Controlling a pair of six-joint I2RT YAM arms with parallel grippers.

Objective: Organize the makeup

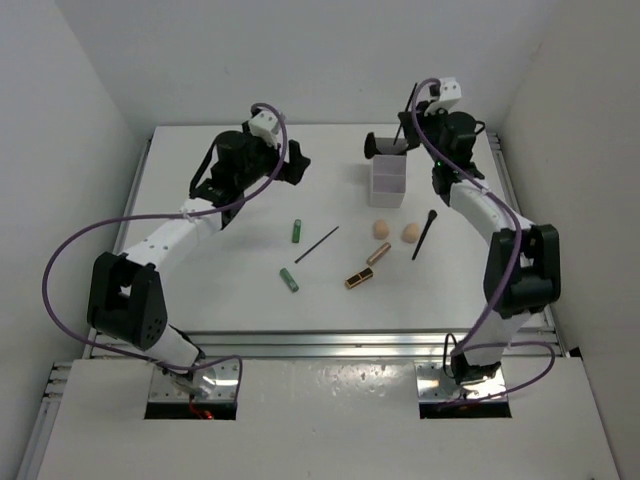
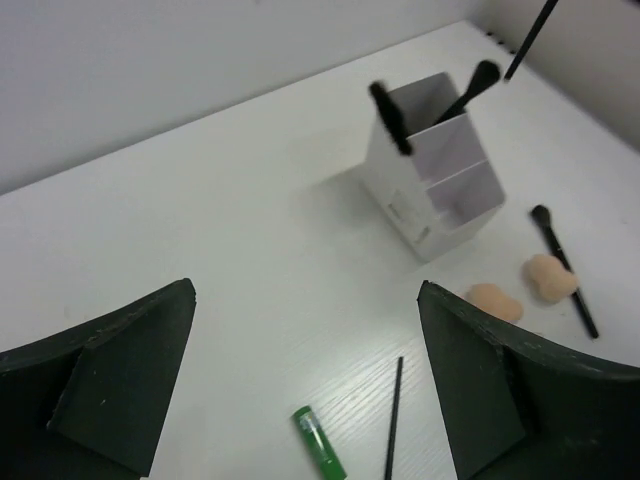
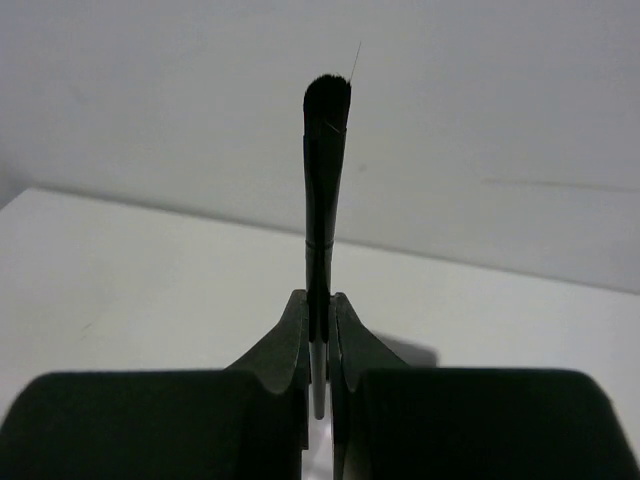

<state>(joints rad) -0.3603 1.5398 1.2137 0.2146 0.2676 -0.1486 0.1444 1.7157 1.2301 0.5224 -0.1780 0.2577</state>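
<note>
Right gripper [image 3: 318, 322] jaws pinch a brush [image 3: 325, 150] over the white box [image 1: 388, 182] near the surface's far edge, likely for insertion; left gripper [image 2: 308, 385] jaws gape wide, empty.

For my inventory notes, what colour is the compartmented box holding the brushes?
White; the box shows best in the left wrist view.

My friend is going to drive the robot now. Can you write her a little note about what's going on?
Left gripper: open, holding nothing.
Right gripper: shut on a brush, bristles up, close to the box.
Done: two brushes stand in the box.
Left to put away, all lying on the table: another brush, thin stick, two green tubes, lipstick, rose-gold tube, two sponges.
</note>
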